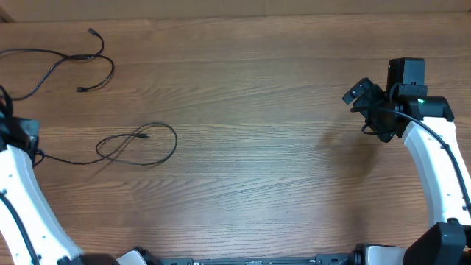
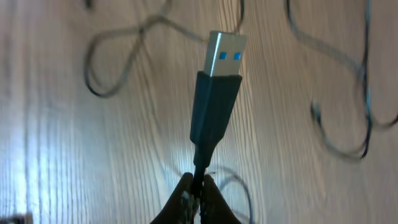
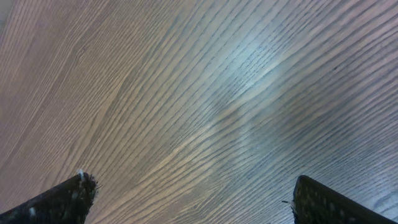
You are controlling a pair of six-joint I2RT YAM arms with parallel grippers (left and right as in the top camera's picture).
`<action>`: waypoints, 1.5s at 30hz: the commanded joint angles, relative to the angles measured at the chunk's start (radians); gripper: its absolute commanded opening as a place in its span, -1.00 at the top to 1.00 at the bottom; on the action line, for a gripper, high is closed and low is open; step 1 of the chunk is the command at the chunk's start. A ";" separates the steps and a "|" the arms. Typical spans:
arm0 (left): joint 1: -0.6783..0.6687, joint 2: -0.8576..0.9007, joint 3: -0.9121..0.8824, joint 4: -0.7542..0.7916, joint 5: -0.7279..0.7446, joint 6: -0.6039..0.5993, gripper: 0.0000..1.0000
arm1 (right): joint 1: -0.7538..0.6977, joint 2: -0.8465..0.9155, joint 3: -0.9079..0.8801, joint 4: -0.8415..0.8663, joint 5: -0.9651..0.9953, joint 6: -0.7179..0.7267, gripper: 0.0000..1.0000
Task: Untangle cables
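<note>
Overhead | cables (image 1: 140,136) thin, black, loosely looped | plug (image 2: 224,53) silver-blue

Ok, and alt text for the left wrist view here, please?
A black cable with a silver USB plug, blue inside, stands up close to the lens, pinched just below the plug by the shut jaws of the left gripper. Behind it, blurred, other thin black cables loop over the wooden table.

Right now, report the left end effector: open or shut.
Shut: the left end effector pinches the cable just below its USB plug.
</note>
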 commanded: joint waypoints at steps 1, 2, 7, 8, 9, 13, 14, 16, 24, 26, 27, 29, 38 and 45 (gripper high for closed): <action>0.002 0.090 0.011 -0.002 0.195 0.149 0.88 | -0.006 -0.014 0.002 0.005 0.009 -0.002 -1.00; 0.002 0.109 0.010 -0.002 0.224 0.186 0.86 | -0.006 -0.014 0.002 0.005 0.009 -0.002 -1.00; -0.001 0.212 0.010 0.013 0.346 0.375 0.41 | -0.006 -0.014 0.002 0.005 0.009 -0.002 -1.00; -0.001 0.236 0.011 0.009 0.359 0.381 0.28 | -0.006 -0.014 0.002 0.005 0.009 -0.002 -1.00; -0.001 0.251 0.010 0.004 0.367 0.381 0.20 | -0.006 -0.014 0.002 0.005 0.009 -0.002 -1.00; -0.003 0.310 0.011 -0.028 0.410 0.398 0.06 | -0.006 -0.014 0.002 0.005 0.009 -0.002 -1.00; -0.003 0.325 0.011 -0.038 0.448 0.444 0.07 | -0.006 -0.014 0.002 0.005 0.009 -0.002 -1.00; -0.003 0.336 0.011 -0.052 0.528 0.533 0.06 | -0.006 -0.014 0.002 0.005 0.009 -0.002 -1.00; -0.048 0.342 0.010 -0.168 0.731 0.733 -0.14 | -0.006 -0.014 0.002 0.005 0.009 -0.002 -1.00; -0.083 0.342 0.010 -0.193 0.677 0.732 -0.25 | -0.006 -0.014 0.002 0.005 0.009 -0.002 -1.00; -0.101 0.342 0.009 -0.201 0.651 0.732 -0.29 | -0.006 -0.014 0.002 0.005 0.009 -0.002 -1.00; -0.150 0.342 -0.003 -0.203 0.613 0.728 -0.38 | -0.006 -0.014 0.002 0.005 0.009 -0.002 -1.00; -0.358 0.343 -0.181 -0.006 0.483 0.533 -0.60 | -0.006 -0.014 0.002 0.005 0.009 -0.002 -1.00; -0.443 0.343 -0.260 0.173 0.485 0.403 -0.61 | -0.006 -0.014 0.002 0.005 0.009 -0.002 -1.00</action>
